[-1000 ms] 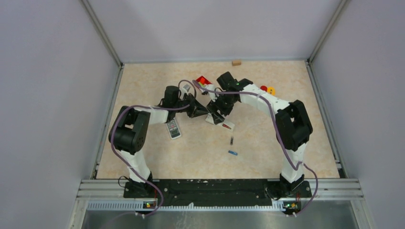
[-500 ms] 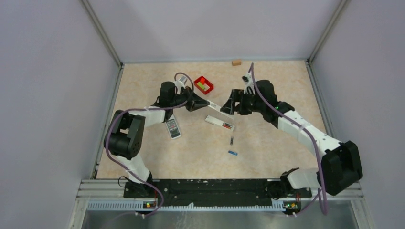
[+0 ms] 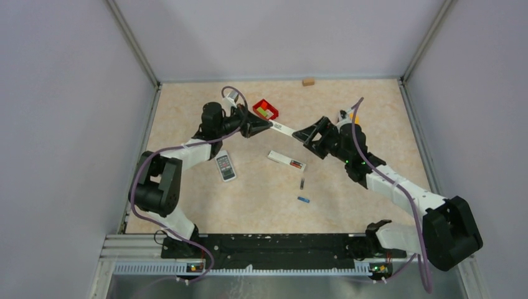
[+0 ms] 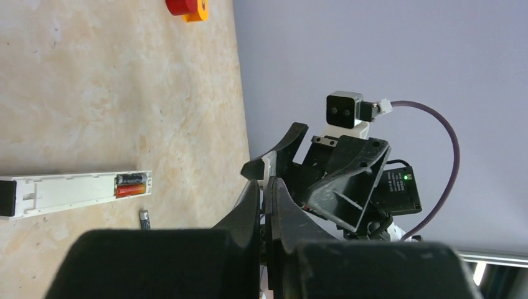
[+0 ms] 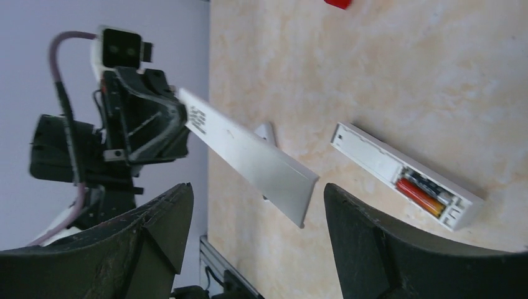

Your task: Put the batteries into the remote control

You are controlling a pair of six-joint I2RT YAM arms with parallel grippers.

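Step in hand, as I read it: cover handling, not cell loading. Your left claw (image 3: 254, 126) is pinched tight on one end of a thin white panel (image 5: 249, 149), held up off the table (image 3: 348, 187). It is probably the remote's back cover. Your right claw (image 5: 256, 193) stands wide, with the panel's free end between its fingers and no contact that I can see.

The white remote (image 3: 283, 159) lies back-up on the table near the middle, just below the two claws, with its bay open. Two loaded cells (image 5: 423, 190) sit side by side at one end of it, one red-and-black and one dark. A dark cell (image 3: 302, 183) and a blue cell (image 3: 303, 200) lie loose a little nearer the bases, apart from the remote. A second remote (image 3: 225, 167) lies buttons-up beside your left arm. I can't tell whether the loose cells belong to it.

Next move, a judgement: close the right claw on the free end before the left lets go. The panel is thin and flat, so grip it square or it may twist. After that it has to line up with the open back.

Writing: there are a few lines of small dark print (image 5: 199, 117) on the panel near the left claw, too small to read. I can't read any brand, and the cell labels are unreadable too.
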